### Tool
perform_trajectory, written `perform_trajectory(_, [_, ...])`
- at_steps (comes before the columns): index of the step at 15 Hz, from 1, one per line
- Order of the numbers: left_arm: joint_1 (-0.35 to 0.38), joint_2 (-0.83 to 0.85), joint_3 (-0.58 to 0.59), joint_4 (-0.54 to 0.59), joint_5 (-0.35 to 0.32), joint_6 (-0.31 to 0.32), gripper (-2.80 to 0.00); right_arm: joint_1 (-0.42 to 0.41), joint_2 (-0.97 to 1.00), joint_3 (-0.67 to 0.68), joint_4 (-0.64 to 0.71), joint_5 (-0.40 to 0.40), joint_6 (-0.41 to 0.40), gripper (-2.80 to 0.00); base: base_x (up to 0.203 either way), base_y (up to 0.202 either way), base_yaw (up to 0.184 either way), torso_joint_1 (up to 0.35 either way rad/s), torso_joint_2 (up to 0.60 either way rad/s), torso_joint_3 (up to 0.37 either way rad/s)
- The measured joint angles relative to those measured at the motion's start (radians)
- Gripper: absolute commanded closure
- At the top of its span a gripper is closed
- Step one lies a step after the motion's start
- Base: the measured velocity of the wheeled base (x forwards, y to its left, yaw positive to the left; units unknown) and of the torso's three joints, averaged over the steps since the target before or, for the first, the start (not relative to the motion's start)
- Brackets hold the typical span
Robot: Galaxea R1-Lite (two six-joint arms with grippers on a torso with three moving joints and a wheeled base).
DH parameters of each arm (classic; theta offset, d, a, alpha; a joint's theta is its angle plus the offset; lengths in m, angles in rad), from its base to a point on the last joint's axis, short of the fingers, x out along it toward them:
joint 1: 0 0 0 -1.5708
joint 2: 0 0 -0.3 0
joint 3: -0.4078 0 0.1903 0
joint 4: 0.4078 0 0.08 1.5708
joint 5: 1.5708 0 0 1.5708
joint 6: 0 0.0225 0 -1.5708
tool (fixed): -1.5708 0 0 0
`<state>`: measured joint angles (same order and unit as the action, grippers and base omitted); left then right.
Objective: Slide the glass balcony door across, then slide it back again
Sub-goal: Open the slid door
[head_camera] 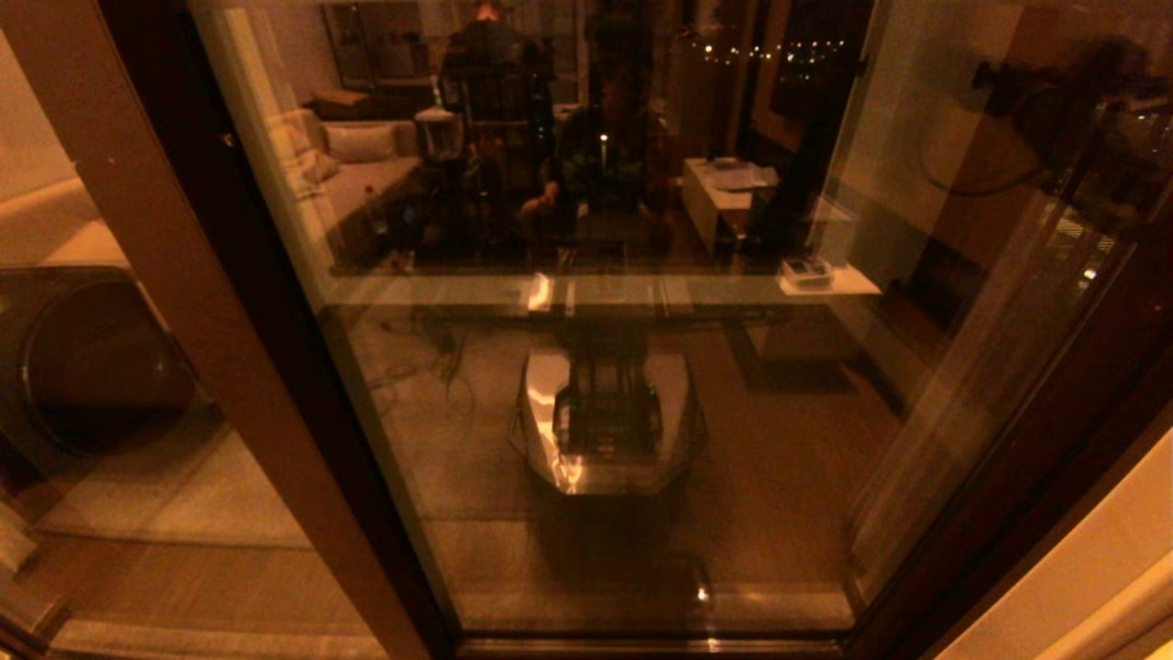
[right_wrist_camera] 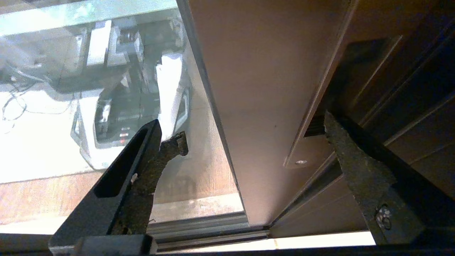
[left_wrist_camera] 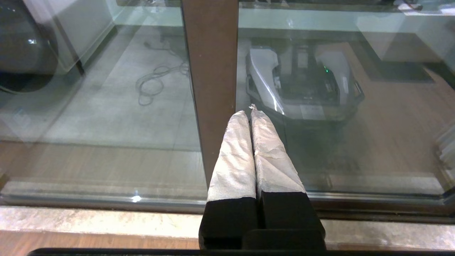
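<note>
While the head view lacks arms, right pincer (right_wrist_camera: pixel 254 133) straddling door upright (right_wrist_camera: pixel 256 89)

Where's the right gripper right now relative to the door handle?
In the right wrist view, the right gripper is open astride the glass balcony door's brown upright, one finger at the dark recessed handle.

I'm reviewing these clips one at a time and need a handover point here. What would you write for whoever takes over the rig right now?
Left gripper: shut, holding nothing, its fingertips in front of a brown upright between two glass panes.

Right gripper: open, straddling the brown upright of the glass balcony door. One finger sits at the slim dark recessed handle; the other finger is over the glass side.

Door: in the head view its pane fills the frame and reflects the room and the robot's base.

Done or left: one moment cannot show which slide this is. Check the door's position in its track before pushing.
</note>
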<state>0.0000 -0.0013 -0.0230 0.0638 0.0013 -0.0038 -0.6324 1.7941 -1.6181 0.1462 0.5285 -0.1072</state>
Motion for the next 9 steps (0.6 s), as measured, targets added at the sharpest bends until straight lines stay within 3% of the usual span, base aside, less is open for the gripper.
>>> perform_trajectory(9, [0.000, 0.000, 0.000, 0.000, 0.000, 0.000, 0.00, 0.025, -0.044, 0.038, 0.001, 0.018, 0.003, -2.80, 0.000, 0.000, 0.000, 0.000, 0.00, 0.000])
